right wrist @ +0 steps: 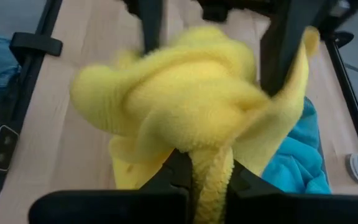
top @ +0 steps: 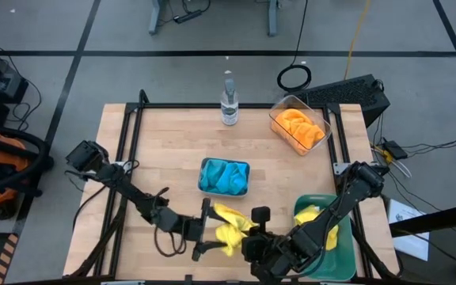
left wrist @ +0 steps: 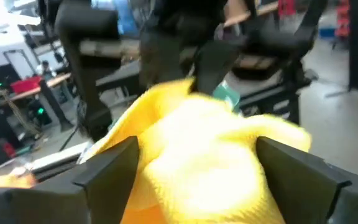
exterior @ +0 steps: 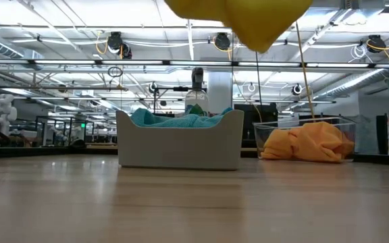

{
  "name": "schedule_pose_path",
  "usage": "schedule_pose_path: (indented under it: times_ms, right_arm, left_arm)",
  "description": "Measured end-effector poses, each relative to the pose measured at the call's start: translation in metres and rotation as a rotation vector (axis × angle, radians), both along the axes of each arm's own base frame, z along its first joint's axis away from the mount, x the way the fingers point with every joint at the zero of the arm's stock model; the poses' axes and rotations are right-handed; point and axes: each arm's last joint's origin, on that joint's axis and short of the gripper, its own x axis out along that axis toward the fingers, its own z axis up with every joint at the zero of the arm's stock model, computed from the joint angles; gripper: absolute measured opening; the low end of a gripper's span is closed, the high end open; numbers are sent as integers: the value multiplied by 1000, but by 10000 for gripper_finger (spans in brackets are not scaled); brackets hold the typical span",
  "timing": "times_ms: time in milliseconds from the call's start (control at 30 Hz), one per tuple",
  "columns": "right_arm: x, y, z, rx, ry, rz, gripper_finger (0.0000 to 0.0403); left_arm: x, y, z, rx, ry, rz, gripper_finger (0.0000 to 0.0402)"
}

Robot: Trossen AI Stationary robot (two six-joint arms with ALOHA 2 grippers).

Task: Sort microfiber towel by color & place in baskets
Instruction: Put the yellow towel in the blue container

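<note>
A yellow towel [top: 229, 225] hangs in the air near the table's near edge, between my two grippers; the low view shows it lifted clear [exterior: 238, 17]. My right gripper [right wrist: 205, 171] is shut on it. My left gripper [left wrist: 197, 168] is open, its fingers standing wide on either side of the same towel. A second yellow towel [top: 317, 215] lies in the dark green basket [top: 340, 252]. Blue towels [top: 224, 176] fill the pale grey-blue basket [exterior: 181, 145]. Orange towels [top: 299, 127] lie in the clear basket [top: 278, 107]. My right gripper pinches a bunched fold [right wrist: 211, 163] of the yellow towel between its two fingers, coming at a downward slant from the table's right. The towel is lifted clear of the table and bulges out past the fingertips. My left gripper: its open fingers [left wrist: 107, 168] flank the towel; whether they touch it, I cannot tell.
A clear bottle [top: 229, 101] stands at the table's far edge, left of the clear basket. The green basket sits at the near right corner, under my right arm. Bare wood [top: 149, 150] lies on the table's left half. A dark frame runs along the table's edges.
</note>
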Motion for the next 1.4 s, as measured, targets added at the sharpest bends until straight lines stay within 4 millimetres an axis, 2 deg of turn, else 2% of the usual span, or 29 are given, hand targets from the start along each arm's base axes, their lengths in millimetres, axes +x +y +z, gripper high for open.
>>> schedule_pose_path:
  times_ms: [133, 267, 467, 567, 667, 933, 1067, 1233, 1400]
  right_arm:
    - [0, 1, 0, 2, -2, 2, 13]
    - [0, 1, 1, 7, -9, 2, 13]
    - [4, 4, 3, 16, -43, 30, 15]
    - [4, 7, 4, 17, -55, 49, 28]
    - [2, 10, 4, 55, -51, 54, 61]
    - [-9, 23, 1, 247, 8, 33, 188]
    - [-13, 27, 1, 296, 22, 18, 236]
    - [-18, 27, 5, 323, 8, -22, 268]
    - [-12, 23, 7, 276, -38, -24, 274]
  left_arm:
    - [5, 8, -4, 19, 33, -23, 293]
    - [5, 7, -3, 15, 28, -109, 232]
    - [6, 7, -4, 18, 33, -116, 92]
    - [6, 8, -3, 13, 24, -114, 21]
    - [6, 8, 0, 14, -1, -109, 19]
    - [1, 1, 11, 0, -120, -122, 13]
    - [0, 0, 12, -4, -127, -125, 12]
    - [0, 0, 12, -4, -126, -126, 11]
    - [1, 1, 12, -6, -124, -94, 10]
